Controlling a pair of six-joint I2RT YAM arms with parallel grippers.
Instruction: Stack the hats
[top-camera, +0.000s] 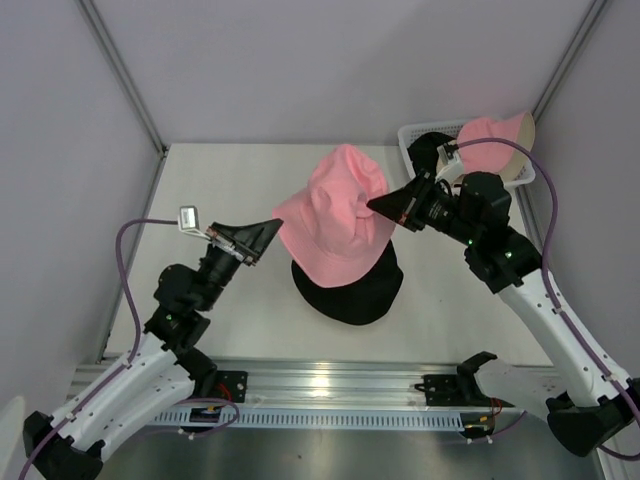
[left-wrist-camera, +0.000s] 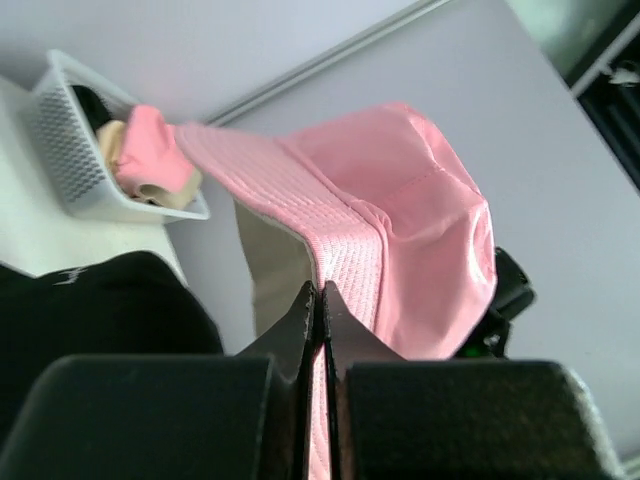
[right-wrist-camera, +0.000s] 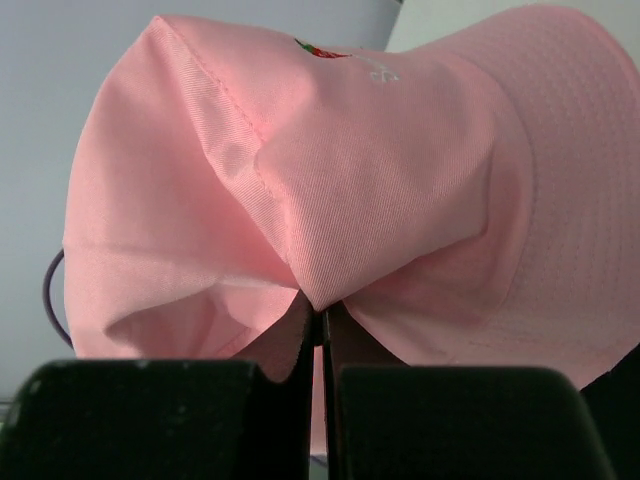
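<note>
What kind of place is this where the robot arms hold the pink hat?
Probably a robot test booth: plain walls with metal posts close in a small table, two arms are bolted to a rail at its edge, and a pink hat and basket look like practice props.

Pink hat (top-camera: 335, 215): cloth, fine twill weave, matt. Brim has close rows of stitching, and there is a small embroidered mark (right-wrist-camera: 345, 55) on the crown. Black hat (top-camera: 348, 292): soft matt cloth. Beige-and-pink hat (top-camera: 490, 130), tabletop's far right corner: matt cloth. Basket (left-wrist-camera: 60, 140): white plastic mesh, slight sheen. Tabletop (top-camera: 200, 180): smooth, matt, off-white. Rail (top-camera: 330, 385) along the near edge: bare brushed metal, shiny. Left gripper (top-camera: 272, 228) and right gripper (top-camera: 374, 205): matt black plastic. Arm shells (top-camera: 560, 320): glossy white plastic. Cables (top-camera: 125, 260): purple, smooth.
</note>
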